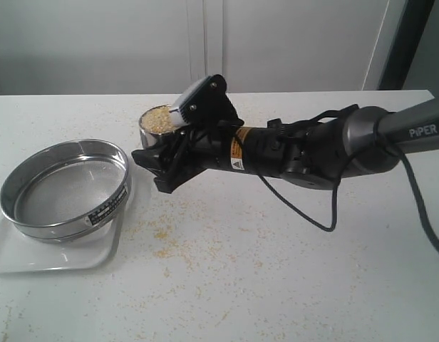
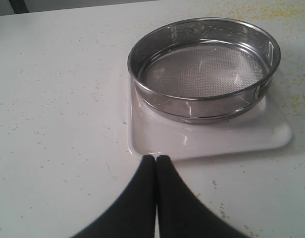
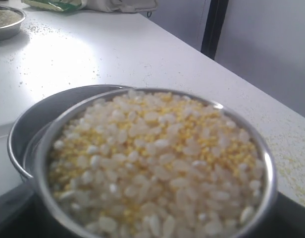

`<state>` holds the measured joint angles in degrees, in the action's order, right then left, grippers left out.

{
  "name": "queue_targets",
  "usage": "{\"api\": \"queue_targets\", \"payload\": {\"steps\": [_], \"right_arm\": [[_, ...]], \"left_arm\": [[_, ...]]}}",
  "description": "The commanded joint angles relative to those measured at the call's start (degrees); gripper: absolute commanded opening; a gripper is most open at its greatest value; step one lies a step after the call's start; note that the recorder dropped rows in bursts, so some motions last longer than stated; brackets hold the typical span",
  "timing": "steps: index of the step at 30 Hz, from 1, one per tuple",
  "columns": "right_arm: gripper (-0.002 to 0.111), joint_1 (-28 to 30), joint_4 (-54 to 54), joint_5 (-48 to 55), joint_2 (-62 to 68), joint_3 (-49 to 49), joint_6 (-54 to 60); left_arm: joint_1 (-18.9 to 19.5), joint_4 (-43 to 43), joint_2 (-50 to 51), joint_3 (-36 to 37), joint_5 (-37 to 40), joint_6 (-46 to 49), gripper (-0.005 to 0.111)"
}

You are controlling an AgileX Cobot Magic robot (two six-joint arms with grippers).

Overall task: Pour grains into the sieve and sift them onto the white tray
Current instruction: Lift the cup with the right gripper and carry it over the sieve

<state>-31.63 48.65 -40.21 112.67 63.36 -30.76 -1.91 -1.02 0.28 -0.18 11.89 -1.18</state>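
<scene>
The left arm does not show in the exterior view; only its wrist view gives the left hand (image 2: 156,161), two black fingers clenched flat together over the tabletop (image 1: 312,271), holding nothing. The steel cup (image 1: 150,135) is half hidden behind the right hand (image 1: 151,171), so its base and whether it touches the tabletop cannot be made out. Up close, the cup's rim (image 3: 264,163) fills the right wrist view and is cut off at the lower edge. A dark finger (image 3: 6,213) sits at each side of its wall, and the hand is grasping the cup low down. A dark curved shape behind the cup may be shadow or another vessel; I cannot tell which. A steel dish (image 3: 6,22) is cropped at the corner.

The cup's mouth faces up. The right arm lies nearly level, pointing from right to left. The sieve (image 1: 70,226) sits flat, open side up, on the white tray (image 1: 55,256), whose long axis runs front to back in the exterior view.

The grains (image 1: 158,117) are heaped to the brim of the cup, plump whitish rice-like grains mixed with fine yellow granules. The sieve is a round, polished steel hoop with a fine mesh floor, bare, and its label strip (image 1: 102,212) is unreadable. The tray is smooth and glossy with rounded corners. Yellow specks (image 1: 169,235) dust the matte white tabletop.
</scene>
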Motion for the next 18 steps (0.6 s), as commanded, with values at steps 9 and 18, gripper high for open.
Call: {"api": "queue_targets", "payload": {"steps": [9,18], "right_arm": [[0.0,-5.39,-0.18,7.87,-1.14,7.85,-3.3],[0.0,-8.27,-0.18,13.58,-0.5,13.48,-4.09]], "left_arm": [[-0.11,-0.39,-0.28,0.18,-0.19,-0.07,0.0],[-0.11,-0.39,-0.28,0.18,-0.19,-0.07,0.0]]}}
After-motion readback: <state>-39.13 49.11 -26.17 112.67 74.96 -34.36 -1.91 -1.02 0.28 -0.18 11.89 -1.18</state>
